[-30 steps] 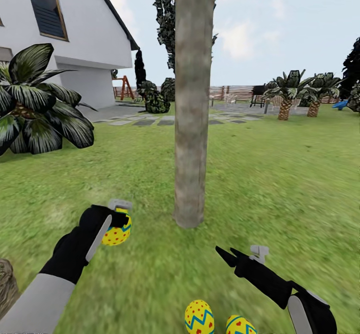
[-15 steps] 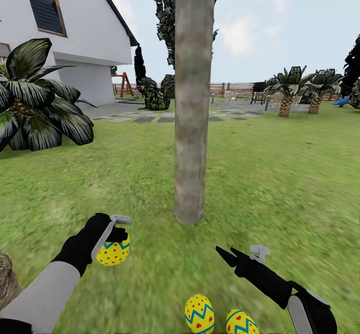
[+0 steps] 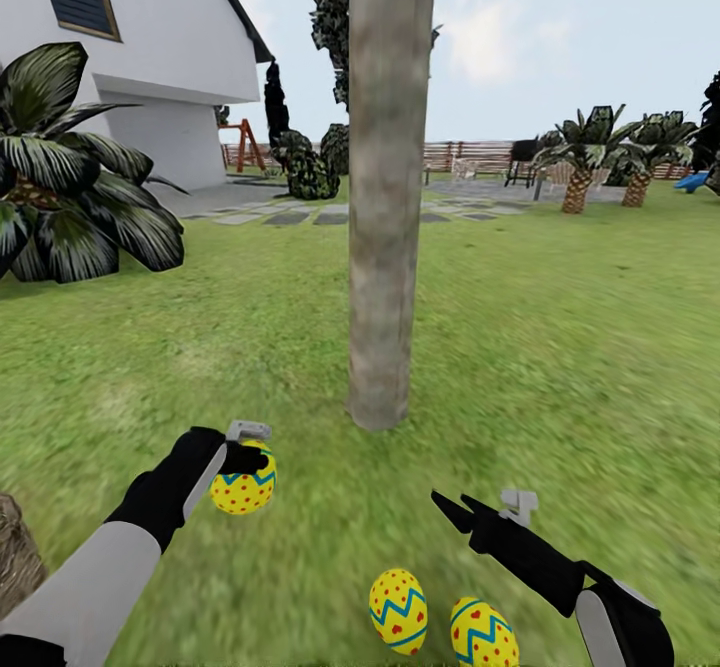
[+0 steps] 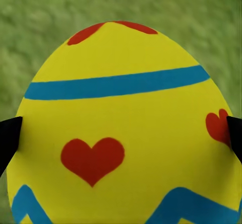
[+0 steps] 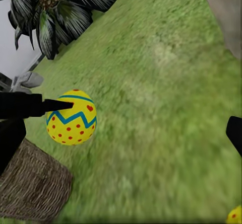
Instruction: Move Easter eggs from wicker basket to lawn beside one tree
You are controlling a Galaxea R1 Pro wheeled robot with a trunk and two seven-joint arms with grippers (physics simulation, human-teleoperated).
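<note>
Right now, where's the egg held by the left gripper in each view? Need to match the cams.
Head view: the held egg is at lower left, in the left gripper, short of the tree.
Left wrist view: the egg looms close between the fingertips.
Right wrist view: the egg is at middle left, beside the wicker basket.
Shared landmark: the lawn.
</note>
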